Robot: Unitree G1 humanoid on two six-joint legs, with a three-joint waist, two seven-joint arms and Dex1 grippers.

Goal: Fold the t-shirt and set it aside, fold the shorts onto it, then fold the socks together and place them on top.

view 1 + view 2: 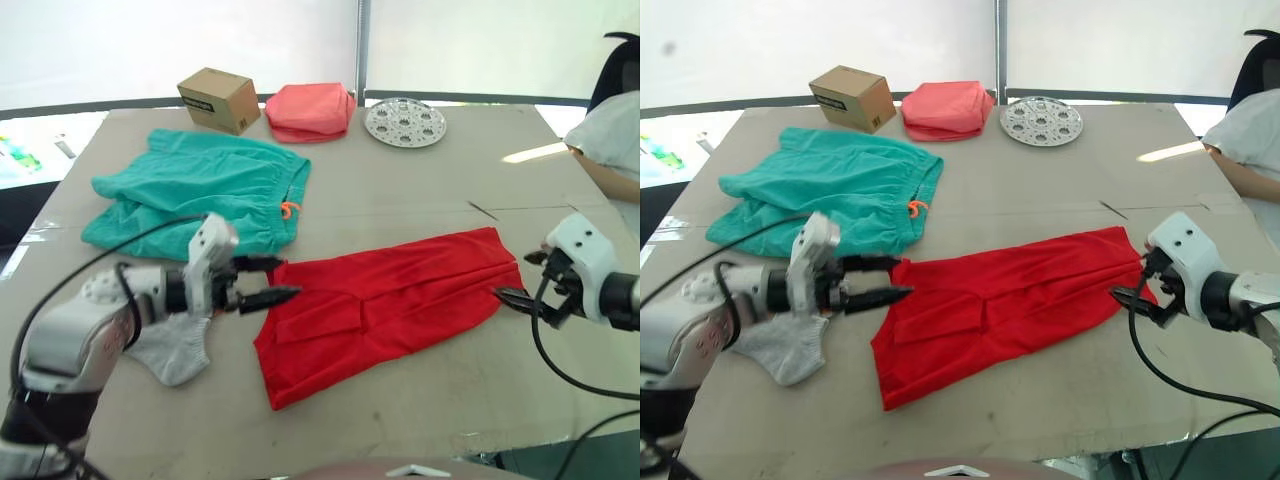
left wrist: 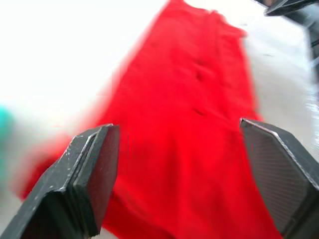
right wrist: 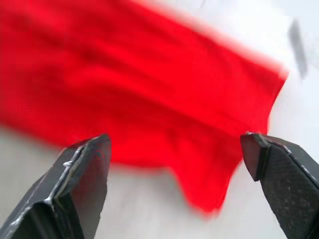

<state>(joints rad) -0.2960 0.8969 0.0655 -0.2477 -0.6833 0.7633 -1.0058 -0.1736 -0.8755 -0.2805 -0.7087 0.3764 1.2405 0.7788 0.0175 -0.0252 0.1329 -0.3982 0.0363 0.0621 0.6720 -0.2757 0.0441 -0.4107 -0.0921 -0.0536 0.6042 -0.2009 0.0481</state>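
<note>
The red t-shirt [image 1: 385, 305] lies folded into a long strip across the middle of the table. My left gripper [image 1: 268, 281] hovers open just at its left end, with nothing between the fingers. At the strip's right end my right gripper [image 1: 522, 281] is open too, fingertips near the cloth's corner. The teal shorts [image 1: 205, 190] lie spread out behind the left gripper, orange drawstring loop showing. A grey sock [image 1: 175, 350] lies under my left forearm, partly hidden. In the wrist views the t-shirt [image 2: 194, 129] [image 3: 129, 84] lies just beyond both pairs of spread fingers.
At the back of the table stand a cardboard box [image 1: 220, 99], a folded salmon-pink cloth bundle [image 1: 310, 111] and a round perforated metal plate [image 1: 405, 122]. A person's arm [image 1: 607, 145] rests at the table's right edge.
</note>
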